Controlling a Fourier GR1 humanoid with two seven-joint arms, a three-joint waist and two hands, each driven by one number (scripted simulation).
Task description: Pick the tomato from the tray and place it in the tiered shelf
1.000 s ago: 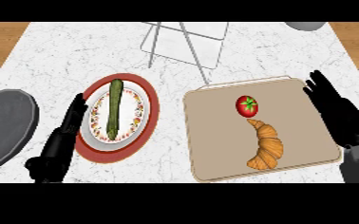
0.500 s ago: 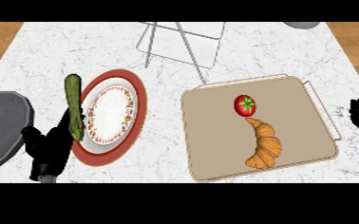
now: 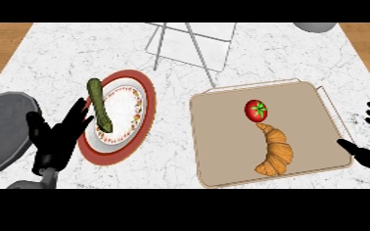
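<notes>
Looking down from the head view, the tomato (image 3: pixel 255 110) is sitting on the tan tray (image 3: pixel 224 151), up toward the far end of it, green stem facing up. Nothing's touching it from above. Just below it lies a croissant (image 3: pixel 274 149), its pointed top end right under the tomato, close enough that I can't say if they touch or not.

The left hand (image 3: pixel 56 137) is over on the left side of the white marble counter (image 3: pixel 72 54), fingers straight and spread, holding nothing. Its fingertips sit just beside a red-rimmed plate (image 3: pixel 145 85), and a cucumber (image 3: pixel 100 104) lies along the plate's left part, with its lower end near those fingertips. Can't tell if there's actual contact.

The right hand (image 3: pixel 356 150) only barely shows at the right edge, next to the tray's near right corner. So little of it is in the picture that I honestly can't tell how it's set.

The tiered shelf (image 3: pixel 192 46) is at the far side of the counter, a wire frame thing, one leg reaching down close to the tray's far edge. A grey round pan-like thing (image 3: pixel 13 127) pokes in at the left edge, and another grey object (image 3: pixel 315 26) is at the top right corner.
</notes>
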